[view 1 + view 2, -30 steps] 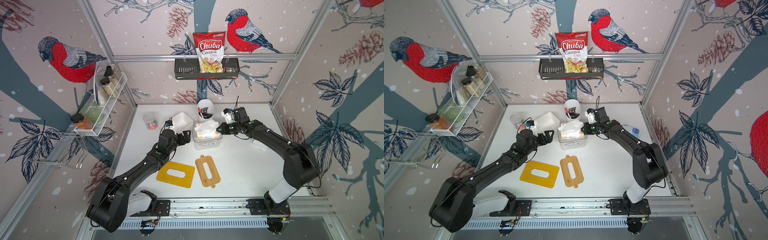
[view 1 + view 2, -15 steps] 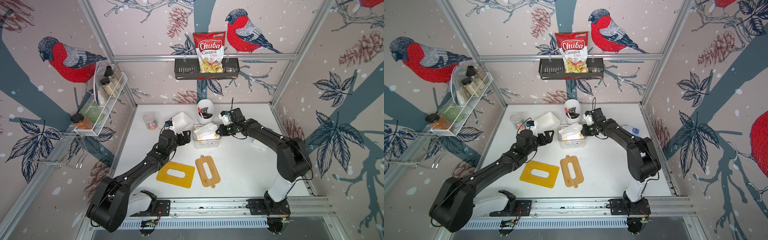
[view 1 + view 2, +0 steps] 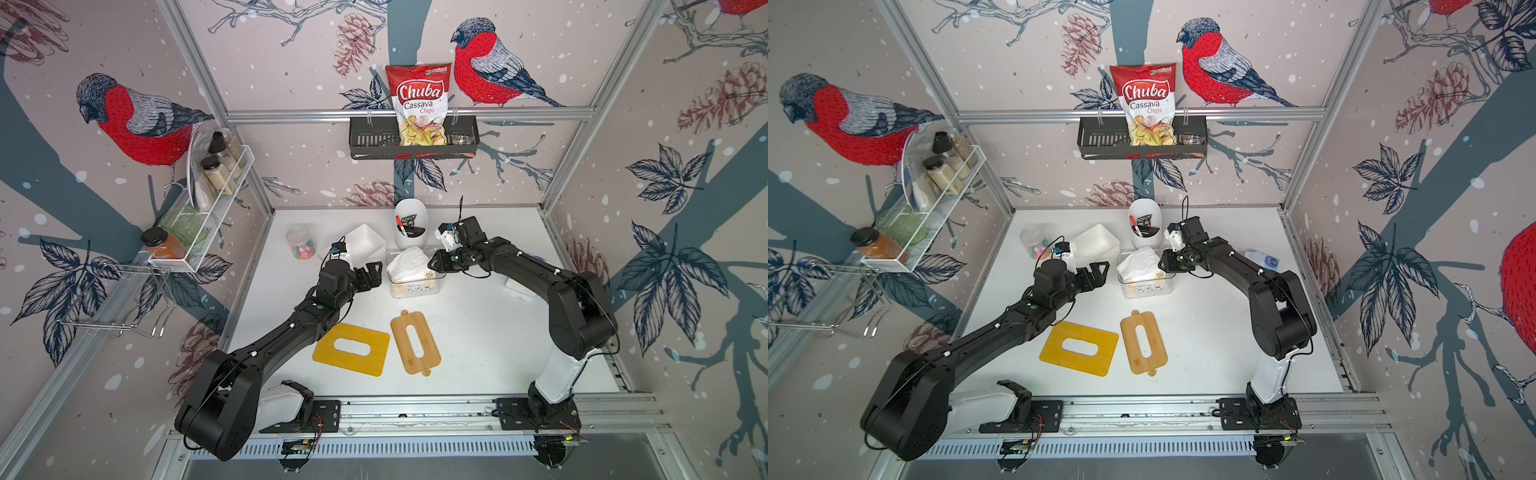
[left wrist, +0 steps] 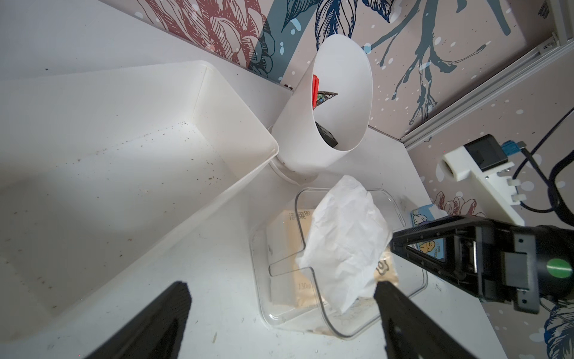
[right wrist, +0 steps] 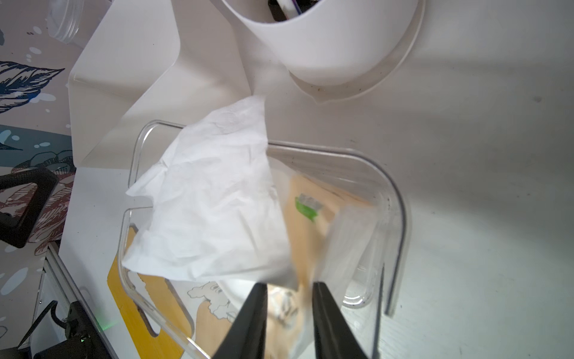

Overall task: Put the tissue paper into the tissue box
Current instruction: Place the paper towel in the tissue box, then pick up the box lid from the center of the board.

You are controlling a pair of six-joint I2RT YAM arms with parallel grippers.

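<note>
In both top views, the white crumpled tissue paper (image 3: 409, 262), rising from its beige soft pack (image 3: 415, 289), sits lower than a second ago. Then you held it above the rim; now it rests inside the clear plastic tissue box (image 3: 434, 286), toward 12 o'clock of the white surface (image 3: 498, 332). The right gripper (image 3: 432, 264) has closed in on the box's 3 o'clock rim, but its jaws are too small here to judge. The left gripper (image 3: 372, 274) hangs at the box's 9 o'clock as before, jaws wide and holding nothing. The yellow slotted lid (image 3: 351, 350) and the bamboo slotted lid (image 3: 415, 343) lie at the box's 6 o'clock.

From the left wrist, you see the pack lying tilted within the clear walls, with the loose sheet standing above the rim. The right gripper's tip is at that sheet, but you cannot tell whether it is touching or just beside it.

From the right wrist, the right gripper (image 5: 289, 286) has its jaws a narrow way apart. The pack's blurred corner lies between them with no clear pinch.

You seem to have just let go, so the placing looks nearly done. Back out gently, because the sheet could snag on the jaws.
</note>
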